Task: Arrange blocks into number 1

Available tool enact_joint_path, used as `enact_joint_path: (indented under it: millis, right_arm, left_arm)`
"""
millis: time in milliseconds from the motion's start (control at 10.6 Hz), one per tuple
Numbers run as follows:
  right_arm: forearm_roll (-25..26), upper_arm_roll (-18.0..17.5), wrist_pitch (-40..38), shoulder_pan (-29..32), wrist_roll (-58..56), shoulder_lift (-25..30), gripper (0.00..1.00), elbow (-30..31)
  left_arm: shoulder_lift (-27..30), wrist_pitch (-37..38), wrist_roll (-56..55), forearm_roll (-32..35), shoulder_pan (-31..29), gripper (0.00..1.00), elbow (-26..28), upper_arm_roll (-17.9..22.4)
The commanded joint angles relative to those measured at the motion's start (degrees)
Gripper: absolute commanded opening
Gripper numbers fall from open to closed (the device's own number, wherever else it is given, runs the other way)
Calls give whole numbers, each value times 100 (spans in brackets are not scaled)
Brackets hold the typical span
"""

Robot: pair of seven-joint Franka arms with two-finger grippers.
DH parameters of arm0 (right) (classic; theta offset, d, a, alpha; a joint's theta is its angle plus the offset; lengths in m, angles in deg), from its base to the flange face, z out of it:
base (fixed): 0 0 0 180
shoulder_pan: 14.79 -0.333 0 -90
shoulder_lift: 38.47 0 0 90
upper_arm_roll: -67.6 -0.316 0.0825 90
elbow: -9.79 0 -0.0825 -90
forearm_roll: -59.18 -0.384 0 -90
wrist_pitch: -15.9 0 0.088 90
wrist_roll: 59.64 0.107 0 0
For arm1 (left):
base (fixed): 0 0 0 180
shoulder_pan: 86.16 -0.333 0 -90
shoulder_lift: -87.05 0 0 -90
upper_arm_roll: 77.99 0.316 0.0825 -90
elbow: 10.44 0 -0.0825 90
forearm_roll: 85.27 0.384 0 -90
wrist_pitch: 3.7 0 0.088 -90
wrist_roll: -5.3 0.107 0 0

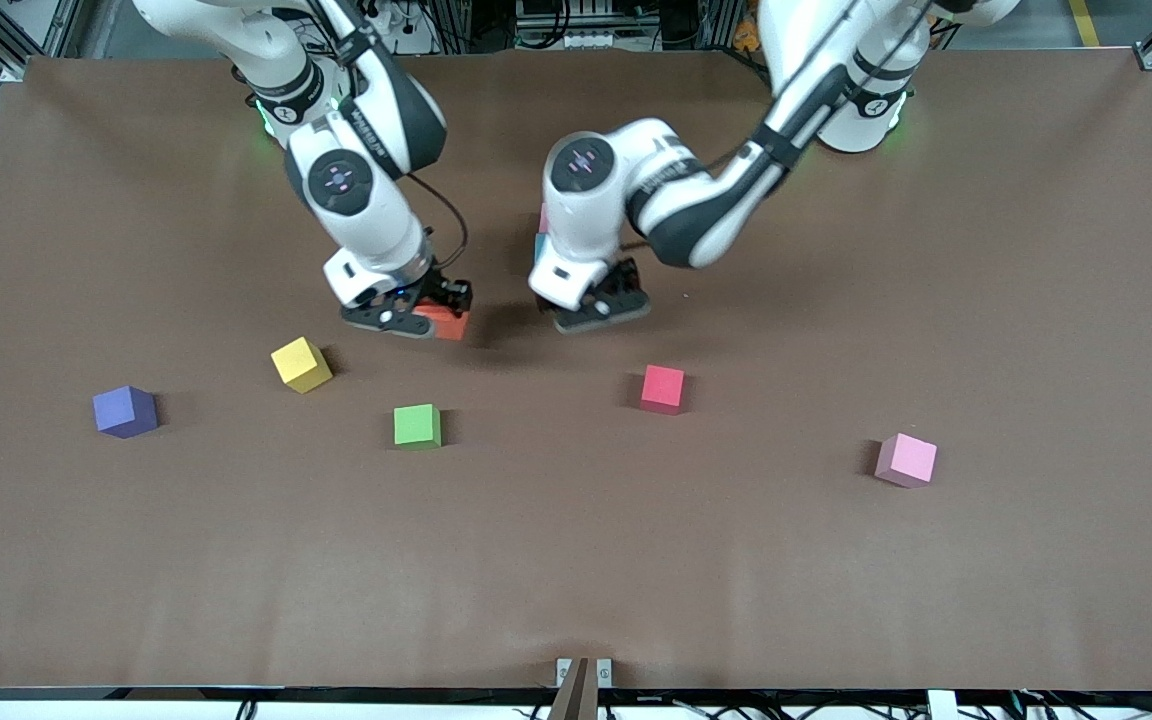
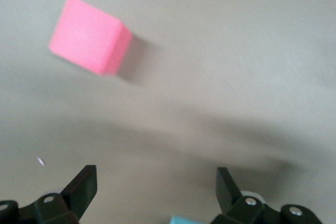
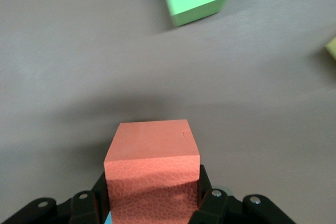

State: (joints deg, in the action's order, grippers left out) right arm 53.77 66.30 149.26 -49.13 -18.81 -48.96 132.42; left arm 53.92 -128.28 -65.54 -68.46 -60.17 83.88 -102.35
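1. Brown matte covering lies over the whole table [image 1: 836, 600], and the bases of both arms stand at its 12 o'clock edge in the front view.
2. The right gripper [image 1: 406, 318] is closed on the orange block [image 1: 444, 322] and holds it well above the middle of the table; its wrist view shows the block [image 3: 152, 177] squeezed between both fingers.
3. The left gripper [image 1: 601, 310] hangs with its fingers [image 2: 84, 184] wide apart and holds nothing.
4. Partly hidden by the left arm, a light blue block [image 1: 540, 247] and something pink above it can be seen; I judge this as the start of the figure, but I cannot tell how many blocks it has.
5. Not yet placed: the green block [image 1: 417, 425] at 7 o'clock from the centre, the red block [image 1: 663, 388] just right of and slightly below the centre, and the pink block [image 1: 906, 460] toward 4 o'clock.
6. The yellow cube [image 1: 301, 364] and the purple cube [image 1: 125, 411] lie toward 9 o'clock.
7. So I think most of the work remains.
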Motion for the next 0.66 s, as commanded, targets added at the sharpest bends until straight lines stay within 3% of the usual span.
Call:
enact_joint_path:
  millis: [0,565]
  right_arm:
    - [32,24,-335,-397,-424,-592,66,-746]
    - [-56,147,153,-1232,20,-1429,66,-1189]
  left_arm:
    - [70,21,394,147,-313,100,139,-60]
    - [-256,-93,2221,165,-656,100,174,-51]
